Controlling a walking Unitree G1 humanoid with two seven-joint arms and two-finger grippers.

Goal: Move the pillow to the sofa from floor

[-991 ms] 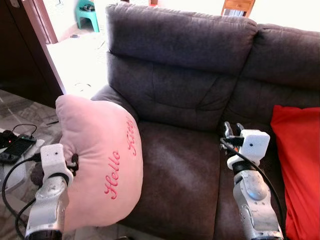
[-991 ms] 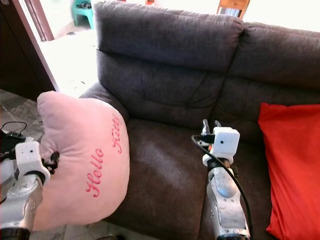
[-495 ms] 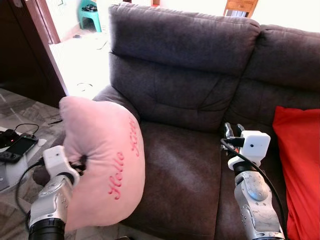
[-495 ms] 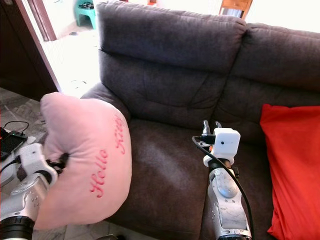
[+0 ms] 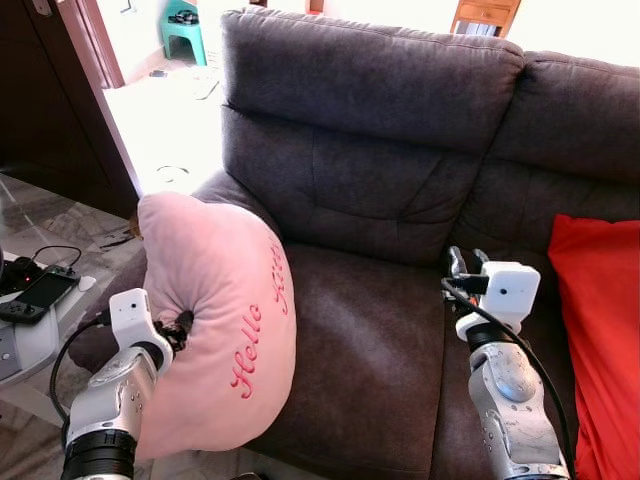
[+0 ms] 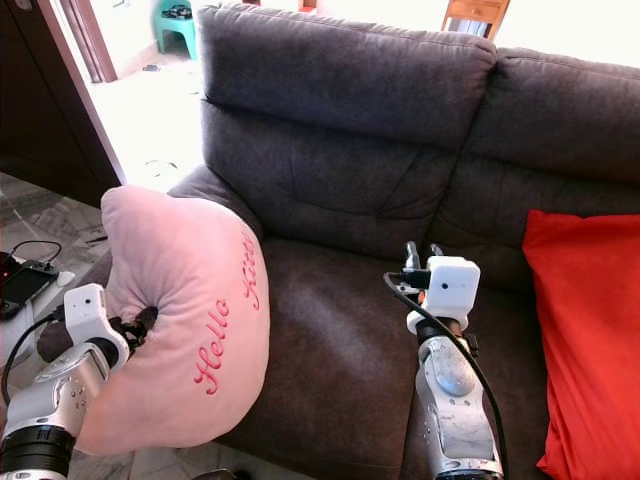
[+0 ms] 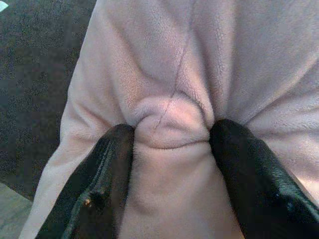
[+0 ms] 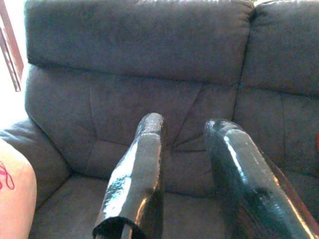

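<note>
A pink pillow (image 5: 215, 320) with red "Hello Kitty" lettering hangs in the air against the left arm of the dark grey sofa (image 5: 380, 200), over the front of the seat. My left gripper (image 5: 180, 328) is shut on a fold of the pillow (image 7: 172, 124); its black fingers (image 7: 112, 169) pinch the pink plush from both sides. My right gripper (image 5: 460, 262) hovers above the sofa seat to the right, empty, its fingers (image 8: 144, 164) a small gap apart and pointing at the backrest.
A red cushion (image 5: 595, 330) lies on the sofa's right seat. At the left, a low white table (image 5: 25, 335) holds a phone and cables. A dark wooden door frame (image 5: 95, 90) stands at the upper left, with bright floor and a teal stool (image 5: 185, 22) beyond.
My left arm has carried the pillow to the right and a little down, closer over the sofa seat. The right arm has stayed in place.
</note>
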